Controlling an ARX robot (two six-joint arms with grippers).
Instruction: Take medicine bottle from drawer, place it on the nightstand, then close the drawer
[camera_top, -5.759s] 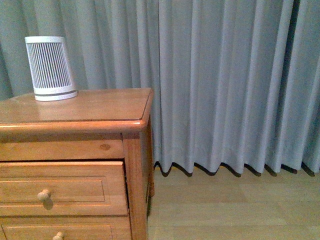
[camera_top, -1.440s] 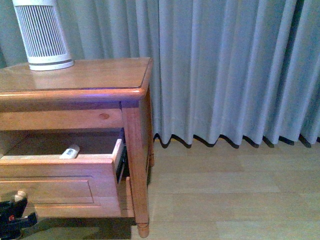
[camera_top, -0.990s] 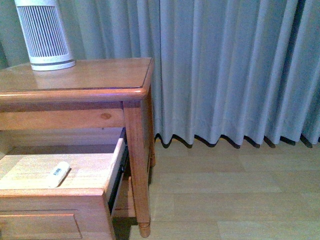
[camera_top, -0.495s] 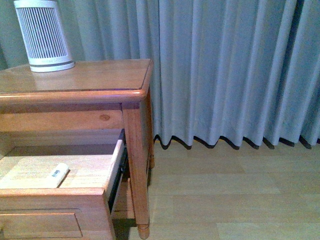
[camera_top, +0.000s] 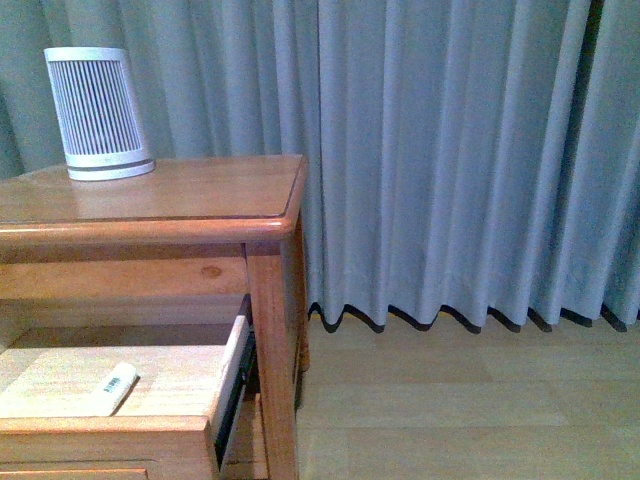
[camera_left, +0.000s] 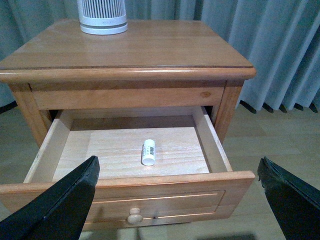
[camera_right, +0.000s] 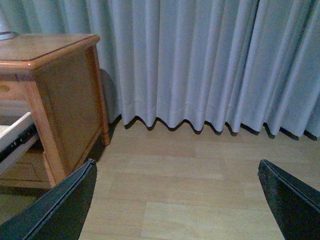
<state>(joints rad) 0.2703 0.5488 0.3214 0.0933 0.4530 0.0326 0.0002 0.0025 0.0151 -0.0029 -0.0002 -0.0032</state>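
The nightstand (camera_top: 150, 200) stands at the left of the front view, and its top also shows in the left wrist view (camera_left: 150, 50). Its upper drawer (camera_left: 150, 187) is pulled out. The small white medicine bottle (camera_left: 148, 152) lies on its side on the drawer floor; it also shows in the front view (camera_top: 112, 388). My left gripper (camera_left: 177, 200) is open and empty, in front of and above the drawer front and its knob (camera_left: 134, 216). My right gripper (camera_right: 177, 200) is open and empty over the floor to the right of the nightstand (camera_right: 65, 100). Neither gripper shows in the front view.
A large white ribbed device (camera_top: 100, 115) stands at the back left of the nightstand top, also in the left wrist view (camera_left: 102, 17). A grey-blue curtain (camera_top: 450, 160) hangs behind. Pale wood floor (camera_top: 460, 400) lies to the right.
The drawer went from shut to pulled out, which uncovered the bottle. Over the last second the front view has tilted up a little; the bottle lies where it was.
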